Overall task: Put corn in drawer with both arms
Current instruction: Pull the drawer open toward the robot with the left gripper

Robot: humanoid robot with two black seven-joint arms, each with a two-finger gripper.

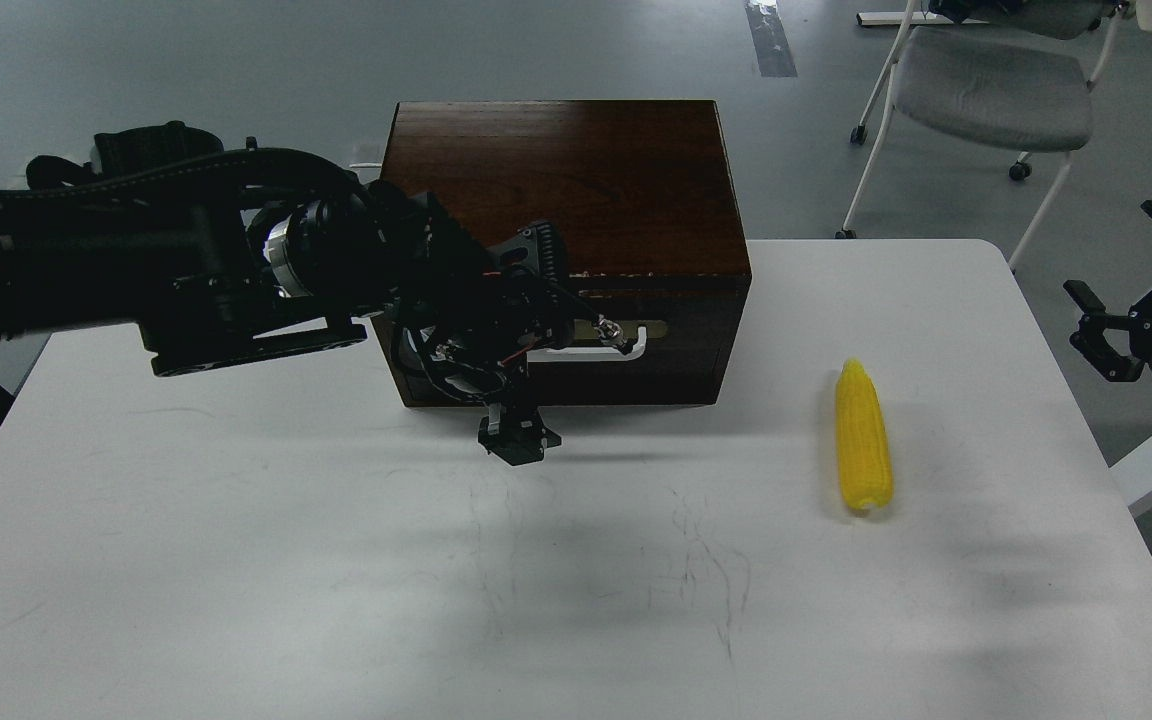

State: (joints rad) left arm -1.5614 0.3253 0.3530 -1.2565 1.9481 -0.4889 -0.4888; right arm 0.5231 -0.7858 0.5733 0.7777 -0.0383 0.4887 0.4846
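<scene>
Corn point(863, 438) lies bare on our white table point(236, 560), right of the box.
Our left gripper point(576, 330) fingers are open near the drawer point(676, 345) handle point(626, 340); right gripper point(1131, 300) spread.

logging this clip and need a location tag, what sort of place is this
Probably an office or lab room set up for robot trials: a plain white table on a bare grey floor, a wheeled grey office chair behind it, and only staged props, a wooden box and a corn cob.
</scene>
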